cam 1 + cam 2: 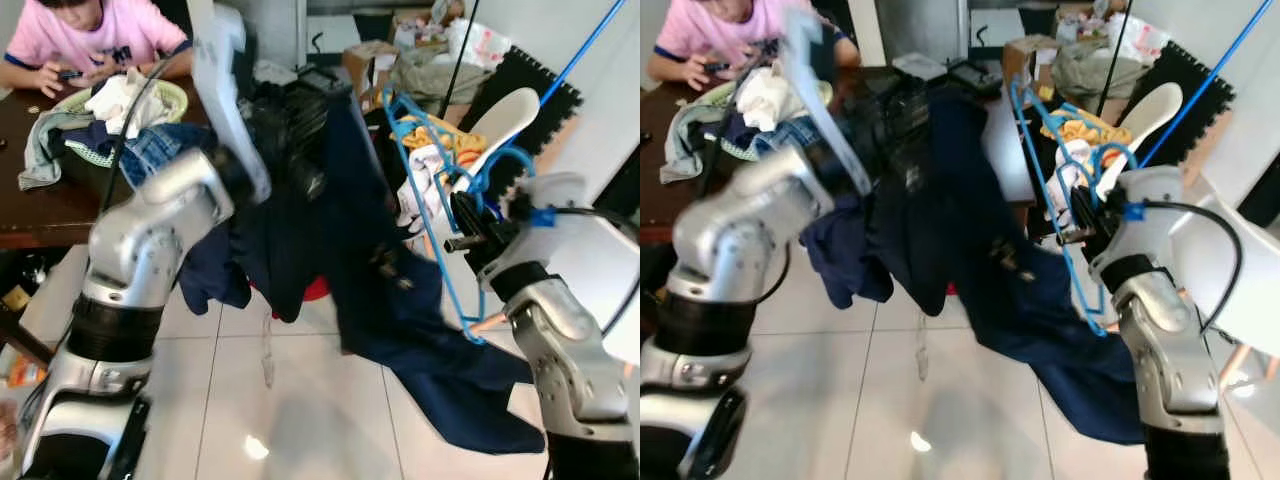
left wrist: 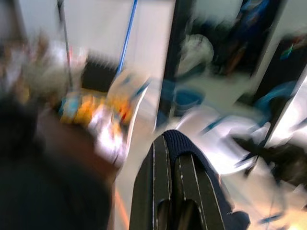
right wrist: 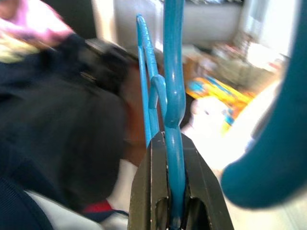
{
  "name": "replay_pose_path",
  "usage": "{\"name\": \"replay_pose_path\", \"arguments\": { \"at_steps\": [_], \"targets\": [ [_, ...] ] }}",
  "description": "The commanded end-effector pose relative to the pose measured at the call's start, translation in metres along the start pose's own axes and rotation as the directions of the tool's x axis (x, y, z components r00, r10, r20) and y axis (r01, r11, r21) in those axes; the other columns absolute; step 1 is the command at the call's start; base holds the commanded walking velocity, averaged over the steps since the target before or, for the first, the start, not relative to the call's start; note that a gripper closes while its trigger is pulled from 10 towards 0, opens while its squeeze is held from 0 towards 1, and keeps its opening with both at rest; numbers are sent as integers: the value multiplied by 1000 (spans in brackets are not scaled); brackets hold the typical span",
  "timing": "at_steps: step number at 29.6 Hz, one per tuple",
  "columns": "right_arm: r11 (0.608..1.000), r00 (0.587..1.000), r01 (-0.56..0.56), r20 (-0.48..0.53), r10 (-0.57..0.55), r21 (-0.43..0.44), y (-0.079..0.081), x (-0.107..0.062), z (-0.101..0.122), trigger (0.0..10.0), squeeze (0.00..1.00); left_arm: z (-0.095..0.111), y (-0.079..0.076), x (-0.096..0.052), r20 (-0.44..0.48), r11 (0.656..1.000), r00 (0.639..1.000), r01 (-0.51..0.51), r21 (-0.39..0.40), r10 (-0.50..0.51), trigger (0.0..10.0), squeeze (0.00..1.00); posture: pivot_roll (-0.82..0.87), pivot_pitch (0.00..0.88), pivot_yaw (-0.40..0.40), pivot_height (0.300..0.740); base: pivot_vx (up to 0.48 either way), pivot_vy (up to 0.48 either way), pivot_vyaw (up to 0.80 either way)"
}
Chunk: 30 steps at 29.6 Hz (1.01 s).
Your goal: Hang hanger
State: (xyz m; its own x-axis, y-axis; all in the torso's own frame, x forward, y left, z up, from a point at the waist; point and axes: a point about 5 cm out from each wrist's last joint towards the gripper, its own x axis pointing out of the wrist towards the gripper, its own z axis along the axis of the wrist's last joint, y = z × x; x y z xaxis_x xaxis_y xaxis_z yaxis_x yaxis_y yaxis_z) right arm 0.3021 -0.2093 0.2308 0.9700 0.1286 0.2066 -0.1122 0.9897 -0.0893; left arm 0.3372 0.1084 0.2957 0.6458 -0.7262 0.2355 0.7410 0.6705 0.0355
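Mid-carry: hanger (image 1: pixel 440 215) in right pincer (image 3: pixel 175 191), dark garment (image 1: pixel 400 310) in left pincer (image 2: pixel 175 191).

Right pincer closed tight on blue hanger wire near the hook, seen clearly in right wrist view; hanger held upright at robot's right, frame clear of the garment's edge. Left pincer closed on a fold of navy cloth, arm raised, garment draped between both arms and trailing toward the floor. Person seated at cluttered bench (image 1: pixel 40 205) behind. Judged: garment not yet seated on hanger, no rail identifiable. Next: settle cloth on hanger, find rail, lift hook over it without dragging fabric.
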Motion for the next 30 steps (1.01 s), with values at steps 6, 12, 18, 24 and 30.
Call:
{"name": "replay_pose_path", "arguments": {
  "at_steps": [6,12,18,24,30],
  "targets": [
    [999,997,38,-71,-39,-9,3,-3,-10,10000,0,-58,12,-12,-217,981,964,-123,149,154,10000,0,60,149,13,740,0,0,-780],
    [1000,995,17,-101,-14,24,22,-13,-13,10000,0,-74,-8,-16,-175,991,978,-103,80,115,10000,0,32,160,9,740,0,0,-779],
    [998,998,3,-60,1,58,29,-13,-2,10000,0,-63,-18,-8,-69,995,994,-86,54,90,10000,0,25,160,13,740,0,0,-780],
    [994,998,-43,-33,46,105,47,-14,1,10000,0,-62,-21,-7,-16,990,990,-142,-4,142,10000,0,23,156,14,740,0,0,-780],
    [992,997,-50,-47,56,115,53,-16,-1,10000,0,-68,-21,-10,-38,983,983,-179,32,180,10000,0,23,150,13,740,0,0,-775]
  ]
}}
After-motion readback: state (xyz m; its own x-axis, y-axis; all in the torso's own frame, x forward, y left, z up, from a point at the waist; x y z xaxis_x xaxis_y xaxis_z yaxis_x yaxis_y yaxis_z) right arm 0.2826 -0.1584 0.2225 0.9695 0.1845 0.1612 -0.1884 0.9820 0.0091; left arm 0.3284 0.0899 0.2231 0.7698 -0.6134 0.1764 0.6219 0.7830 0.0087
